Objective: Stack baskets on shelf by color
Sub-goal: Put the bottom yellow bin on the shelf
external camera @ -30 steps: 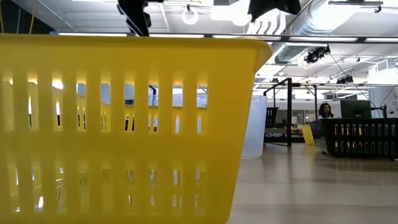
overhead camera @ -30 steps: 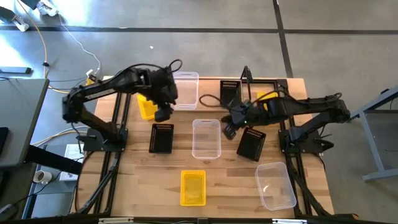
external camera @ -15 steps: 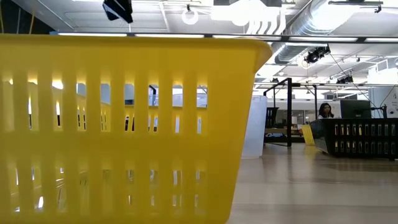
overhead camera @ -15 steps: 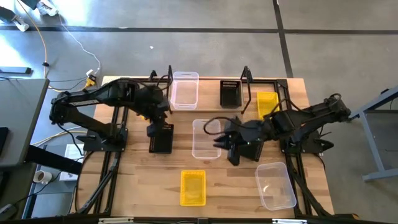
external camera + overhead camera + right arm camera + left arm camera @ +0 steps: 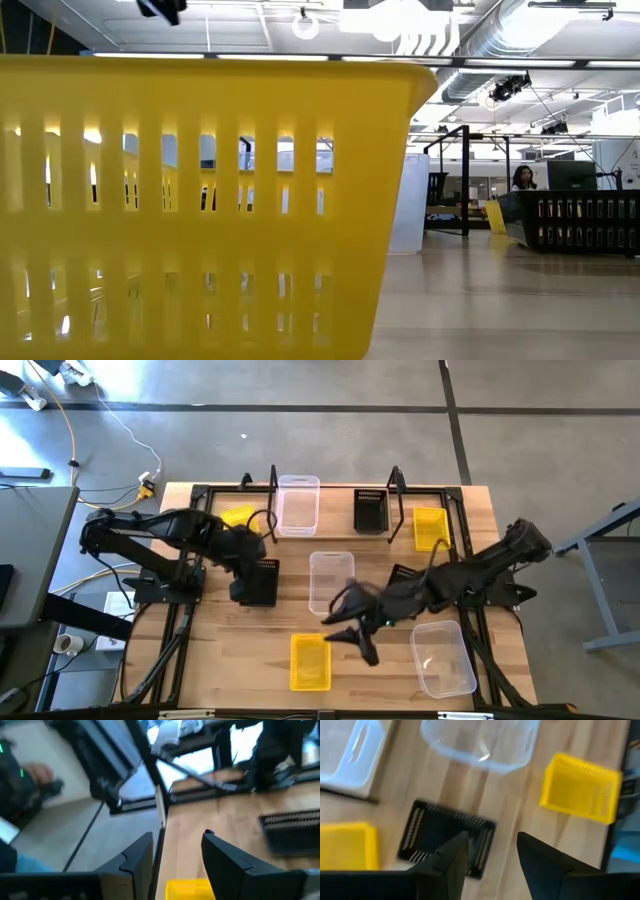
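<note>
Yellow basket (image 5: 310, 661) beside outstretched right end effector (image 5: 352, 639).

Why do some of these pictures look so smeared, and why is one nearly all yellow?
Both wrist views are motion-blurred, the black basket most. In the low view a yellow basket stands right before the lens and hides most of the table; ceiling lights glare above it. The high view is sharp and evenly lit.

Place: an industrial lab or workshop hall.
Floor: smooth grey concrete floor (image 5: 520, 420) marked with dark lines, all round the light wooden worktable (image 5: 225, 650).
Ceiling: bare silver ventilation ducts (image 5: 480, 40) and long strip lights (image 5: 560, 63) overhead.
Cabling: loose white and yellow cables (image 5: 100, 420) trailing over the floor.
Background: a person (image 5: 521, 179) seated behind a dark monitor (image 5: 575, 225), far across the open room.
</note>
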Available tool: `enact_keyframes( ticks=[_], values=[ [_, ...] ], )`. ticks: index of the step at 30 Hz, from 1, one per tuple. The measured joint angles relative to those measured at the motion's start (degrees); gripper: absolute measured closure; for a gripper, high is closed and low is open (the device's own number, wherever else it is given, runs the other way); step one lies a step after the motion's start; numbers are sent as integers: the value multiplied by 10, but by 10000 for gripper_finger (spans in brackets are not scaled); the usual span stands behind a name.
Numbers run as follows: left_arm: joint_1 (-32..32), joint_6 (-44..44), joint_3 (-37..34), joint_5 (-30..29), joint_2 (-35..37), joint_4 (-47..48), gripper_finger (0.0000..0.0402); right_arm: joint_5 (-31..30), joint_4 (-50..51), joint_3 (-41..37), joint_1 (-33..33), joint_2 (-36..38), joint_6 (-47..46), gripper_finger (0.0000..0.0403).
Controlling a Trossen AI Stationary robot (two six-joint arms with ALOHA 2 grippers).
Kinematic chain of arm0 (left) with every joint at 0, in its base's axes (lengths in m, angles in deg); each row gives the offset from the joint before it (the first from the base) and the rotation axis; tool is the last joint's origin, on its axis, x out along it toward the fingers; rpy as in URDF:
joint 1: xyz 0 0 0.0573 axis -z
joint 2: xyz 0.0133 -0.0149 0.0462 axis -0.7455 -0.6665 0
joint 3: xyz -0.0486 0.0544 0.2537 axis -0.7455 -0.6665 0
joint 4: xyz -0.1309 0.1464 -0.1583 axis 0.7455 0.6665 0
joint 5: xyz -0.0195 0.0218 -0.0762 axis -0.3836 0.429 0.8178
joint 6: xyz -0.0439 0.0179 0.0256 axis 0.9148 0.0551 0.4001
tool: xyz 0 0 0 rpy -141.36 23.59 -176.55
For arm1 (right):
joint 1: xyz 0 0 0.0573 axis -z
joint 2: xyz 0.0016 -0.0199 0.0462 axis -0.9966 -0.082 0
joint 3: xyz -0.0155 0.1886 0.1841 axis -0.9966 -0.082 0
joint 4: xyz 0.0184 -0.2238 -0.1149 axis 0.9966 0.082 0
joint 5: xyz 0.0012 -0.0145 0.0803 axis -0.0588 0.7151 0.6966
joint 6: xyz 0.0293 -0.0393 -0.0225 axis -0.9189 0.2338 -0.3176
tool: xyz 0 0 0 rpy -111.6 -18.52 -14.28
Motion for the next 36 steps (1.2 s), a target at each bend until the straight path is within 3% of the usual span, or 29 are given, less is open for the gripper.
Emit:
enact_keyframes(
  ticks=[6, 22, 32, 36],
  values=[
    [40, 67, 0, -64, 0, 64, 243, 27, 0, 0, -26, -68, 11, 250],
    [93, 134, 0, -109, 0, 102, 243, 51, -48, 0, -67, -209, 65, 250],
    [95, 134, 0, -135, 0, 102, 243, 55, -89, 0, -60, -242, 34, 250],
    [95, 134, 0, -137, -1, 102, 243, 53, -74, 35, -52, -242, 45, 250]
  ],
)
